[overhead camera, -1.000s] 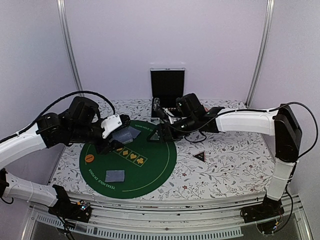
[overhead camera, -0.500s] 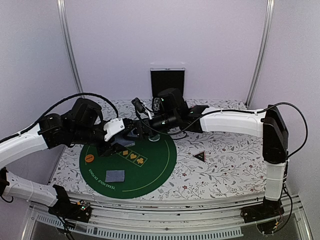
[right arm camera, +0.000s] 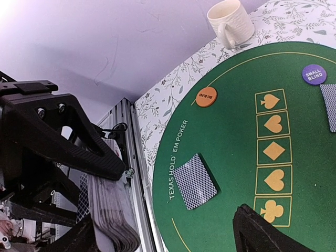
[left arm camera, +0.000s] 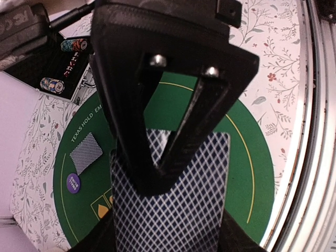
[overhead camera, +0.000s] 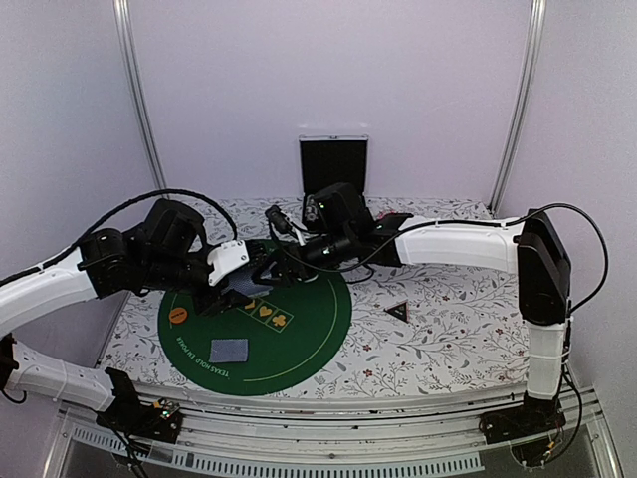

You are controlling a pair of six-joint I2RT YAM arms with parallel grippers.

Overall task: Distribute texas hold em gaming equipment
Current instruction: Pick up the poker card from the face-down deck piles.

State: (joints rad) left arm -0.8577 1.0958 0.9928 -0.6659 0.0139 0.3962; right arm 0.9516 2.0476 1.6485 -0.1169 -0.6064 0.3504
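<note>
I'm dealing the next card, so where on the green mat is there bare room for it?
Bare felt: the green mat's right half, between the suit boxes and its right rim. Crowded: far left, where the left gripper, holding the deck, meets the right gripper; a card lies near-left.

Both arms are built of smooth white shell links joined by chunky black joint housings. The left arm (overhead camera: pixel 55 287), on the left of the green mat (overhead camera: pixel 299 344), has a black cable looping over its dark wrist block and a white cover just behind the left gripper (overhead camera: pixel 237 291). Its fingers (left arm camera: pixel 126 105) are matte black triangular frames with two silver screws (left arm camera: pixel 155 60). The right arm (overhead camera: pixel 468 242), right of the mat, has a thin black cable arching past its black elbow.
</note>
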